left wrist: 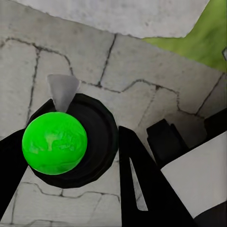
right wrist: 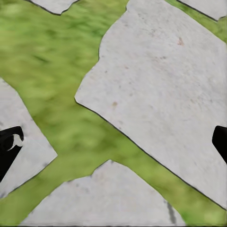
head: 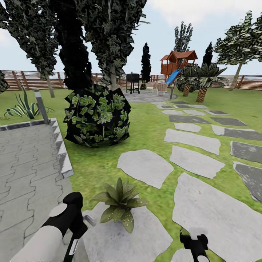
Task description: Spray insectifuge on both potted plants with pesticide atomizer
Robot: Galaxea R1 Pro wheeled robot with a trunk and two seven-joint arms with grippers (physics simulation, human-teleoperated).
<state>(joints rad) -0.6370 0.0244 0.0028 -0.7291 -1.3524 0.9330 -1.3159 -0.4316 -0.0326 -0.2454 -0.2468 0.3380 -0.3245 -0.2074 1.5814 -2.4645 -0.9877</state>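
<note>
Left pincer (head: 76, 227): jaws drawn in against a round dark body with a green ball (left wrist: 54, 143) on top and a whitish cone at its edge. This is judged to be the atomizer (left wrist: 97, 142) seen end-on, so the pick-up step appears done. Grey paving (head: 25, 171) lies under this pincer. In the head view a small pale tip pokes out of the pincer toward the plant (head: 120, 203), which sits just beside it on a stone (head: 145, 233), on the side of the other arm. Some of the plant's lower leaves carry pale specks; whether that is spray cannot be told, so covering this plant is judged to be at hand or only begun. The second plant, and so its spraying, is judged to remain.

Right pincer (head: 196, 241): fingertips (right wrist: 9, 149) stand wide apart with nothing between them, touching nothing. It hangs over lawn and stones, with the plant well off to its left.
</note>
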